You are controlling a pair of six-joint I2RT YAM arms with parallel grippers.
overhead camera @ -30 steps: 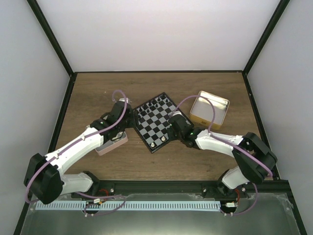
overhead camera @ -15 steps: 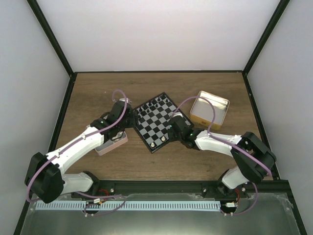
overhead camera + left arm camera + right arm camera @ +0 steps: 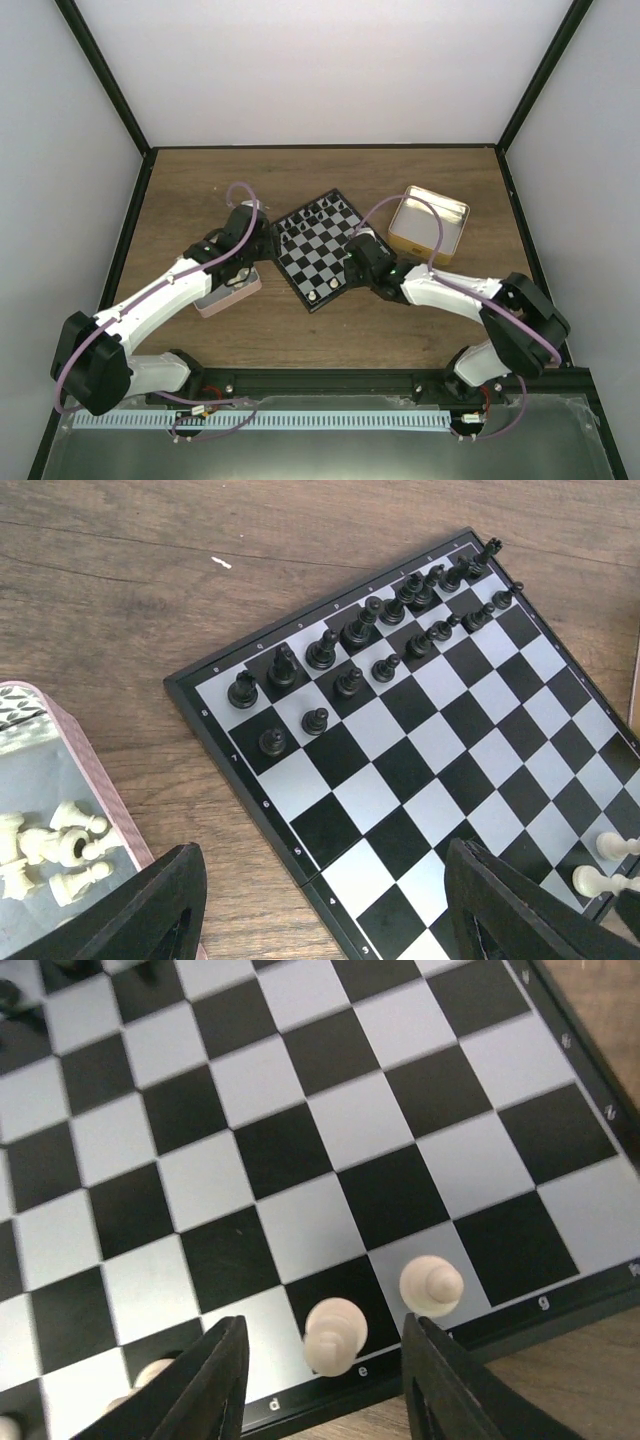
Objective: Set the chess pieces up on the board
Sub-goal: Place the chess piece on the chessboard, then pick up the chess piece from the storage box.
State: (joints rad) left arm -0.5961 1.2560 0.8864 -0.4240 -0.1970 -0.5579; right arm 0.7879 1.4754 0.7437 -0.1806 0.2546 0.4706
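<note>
While the left claw (image 3: 322, 850) hangs spread, the right claw (image 3: 325, 1320), spread around a white piece (image 3: 335, 1338) seemingly upright on the board (image 3: 300, 1110), should rise straight without brushing it.

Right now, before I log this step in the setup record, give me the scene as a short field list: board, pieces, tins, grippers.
board: turned at an angle, between the two arms
black pieces: two rows along the far edge
white pieces: a few standing on the near edge row; more lie in the pink tin
gold tin: open, right of the board
left gripper: open, empty, above the board's edge beside the pink tin
right gripper: open, straddling one white piece, not touching it
</note>
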